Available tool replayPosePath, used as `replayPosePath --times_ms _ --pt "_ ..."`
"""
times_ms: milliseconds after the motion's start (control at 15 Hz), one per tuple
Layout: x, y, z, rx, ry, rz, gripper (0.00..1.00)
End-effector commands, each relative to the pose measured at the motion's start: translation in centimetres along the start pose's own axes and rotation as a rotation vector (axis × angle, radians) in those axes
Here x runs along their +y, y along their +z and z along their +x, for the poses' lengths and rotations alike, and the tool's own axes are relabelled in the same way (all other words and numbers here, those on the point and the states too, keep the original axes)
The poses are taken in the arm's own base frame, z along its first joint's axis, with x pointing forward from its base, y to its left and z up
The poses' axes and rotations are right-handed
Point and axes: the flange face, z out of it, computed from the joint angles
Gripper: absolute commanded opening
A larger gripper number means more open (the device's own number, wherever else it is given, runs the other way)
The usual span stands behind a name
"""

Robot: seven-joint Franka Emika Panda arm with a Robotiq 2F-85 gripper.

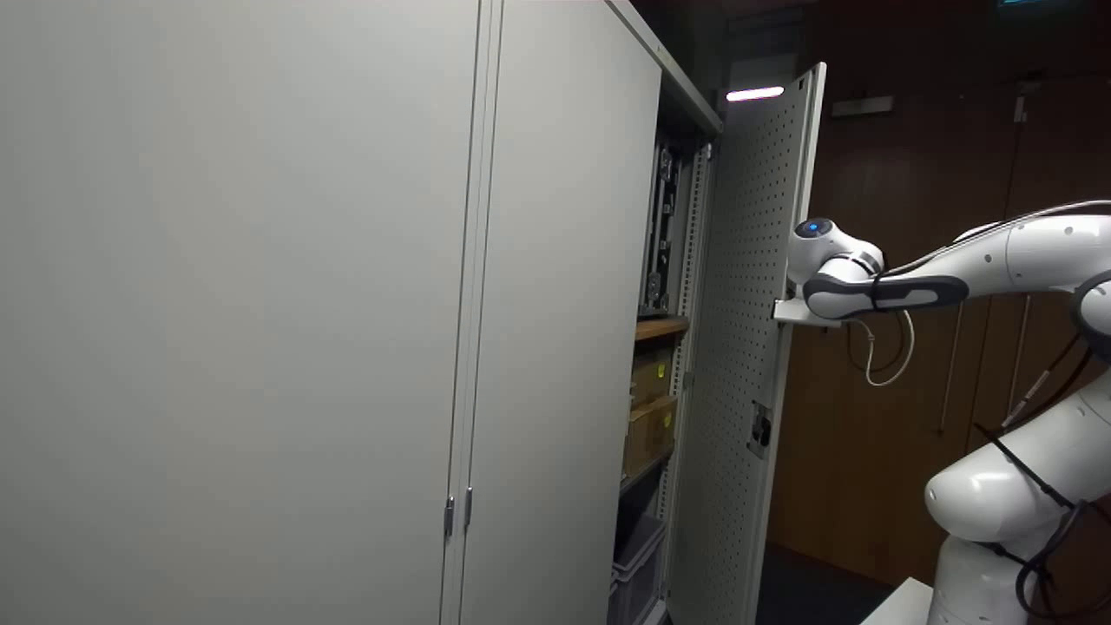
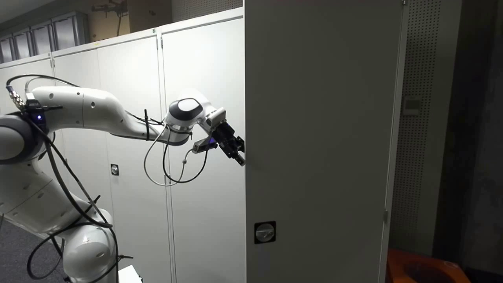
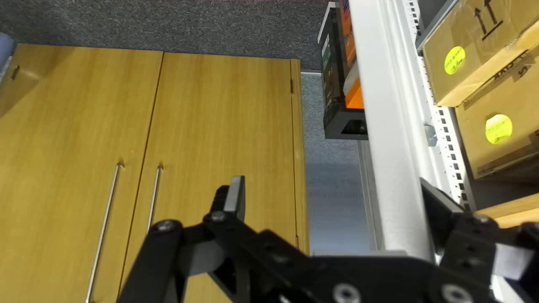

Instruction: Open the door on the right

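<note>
Nearest the camera, far left in an exterior view, stands a plain grey door (image 1: pixel 234 304); then another plain door (image 1: pixel 560 304), cardboard boxes (image 1: pixel 649 432) inside the cabinet (image 1: pixel 686 85), and the tall perforated door (image 1: pixel 733 347), open, long axis near vertical, perforated face leftward, free edge outward. At right, the arm (image 1: pixel 1041 252) ends beside that edge, its pincer (image 3: pixel 330 189) spread wide.

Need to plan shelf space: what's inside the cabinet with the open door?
Beside the open door, a dark metal-trimmed object shows above a brown shelf; cardboard boxes are below, and a grey container further down. The closed plain door hides the rest.
</note>
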Motion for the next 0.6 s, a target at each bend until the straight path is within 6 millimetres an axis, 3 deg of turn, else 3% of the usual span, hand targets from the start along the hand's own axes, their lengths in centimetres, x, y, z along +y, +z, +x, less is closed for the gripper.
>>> replayPosePath --times_ms 0,533 --pt "2.8 0.7 0.6 -0.025 0.069 -0.044 1.00" --pt "6.7 2.6 2.2 -0.079 0.170 -0.104 1.00"
